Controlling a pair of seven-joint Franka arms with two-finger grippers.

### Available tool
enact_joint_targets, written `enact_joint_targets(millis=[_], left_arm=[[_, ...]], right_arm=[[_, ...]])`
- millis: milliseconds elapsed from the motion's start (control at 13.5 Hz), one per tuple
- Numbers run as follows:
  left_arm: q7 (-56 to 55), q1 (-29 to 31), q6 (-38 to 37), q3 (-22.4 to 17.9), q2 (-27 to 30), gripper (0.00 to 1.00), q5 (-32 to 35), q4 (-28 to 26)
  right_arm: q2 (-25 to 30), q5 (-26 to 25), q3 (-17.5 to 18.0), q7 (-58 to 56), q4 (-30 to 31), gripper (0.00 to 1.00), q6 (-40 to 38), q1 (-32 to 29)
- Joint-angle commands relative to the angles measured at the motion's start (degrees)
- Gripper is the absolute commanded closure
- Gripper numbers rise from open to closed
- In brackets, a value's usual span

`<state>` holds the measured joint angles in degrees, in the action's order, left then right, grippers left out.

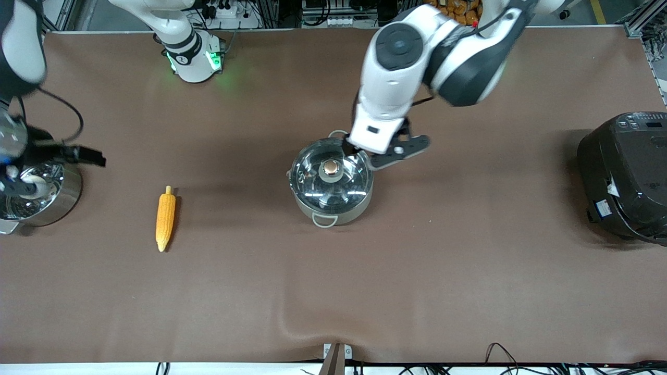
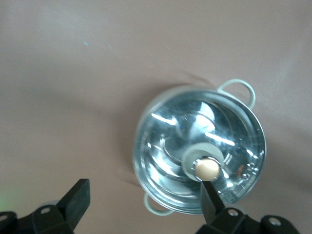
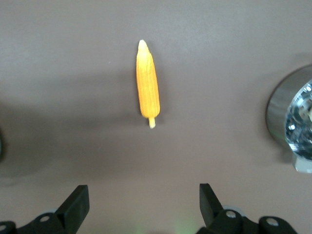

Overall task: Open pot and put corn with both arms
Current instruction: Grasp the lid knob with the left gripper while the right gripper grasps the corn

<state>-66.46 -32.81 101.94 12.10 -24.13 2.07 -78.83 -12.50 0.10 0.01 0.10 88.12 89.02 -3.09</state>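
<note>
- Table [image 1: 469, 291] carries a black rice cooker [image 1: 625, 177] at the left arm's end.
- Pot [image 1: 332, 179] mid-table, glass lid [image 2: 200, 146] on; open left gripper [image 2: 144, 195] above it, holding nothing.
- Steamer pot [image 1: 44, 198] under open, empty right gripper [image 3: 144, 200].
- Corn [image 1: 165, 220] lies between both pots.

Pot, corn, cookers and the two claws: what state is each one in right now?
pot: upright, closed.
glass lid: on the pot.
corn: lying flat on the table, untouched.
left gripper: open, empty, above the pot's rim.
right gripper: open, empty, above the table near the corn.
steamer pot: upright, uncovered.
rice cooker: lid shut.
</note>
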Motion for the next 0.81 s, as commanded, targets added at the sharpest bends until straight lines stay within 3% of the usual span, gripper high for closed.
enact_joint_targets(millis=[0, 222, 444, 741], left_arm=[[-2.4, -2.5, 2.4, -0.7, -4.2, 0.00, 2.9, 2.3], [-2.4, -4.2, 5.3, -0.7, -7.5, 0.00, 3.0, 2.3], [-4.1, -5.7, 11.2, -0.8, -10.7, 0.00, 3.0, 2.4], [-4.4, -7.0, 12.9, -1.5, -12.4, 0.00, 4.5, 2.3]], right_arm=[[-1.0, 0.1, 0.6, -4.9, 5.4, 0.00, 8.1, -1.0], [-5.0, -0.6, 0.7, -5.1, 11.5, 0.00, 19.8, -0.3], [-8.6, -4.5, 0.6, -5.4, 12.5, 0.00, 23.0, 0.8], [-8.8, -4.9, 0.7, -5.2, 18.6, 0.00, 30.2, 0.7]])
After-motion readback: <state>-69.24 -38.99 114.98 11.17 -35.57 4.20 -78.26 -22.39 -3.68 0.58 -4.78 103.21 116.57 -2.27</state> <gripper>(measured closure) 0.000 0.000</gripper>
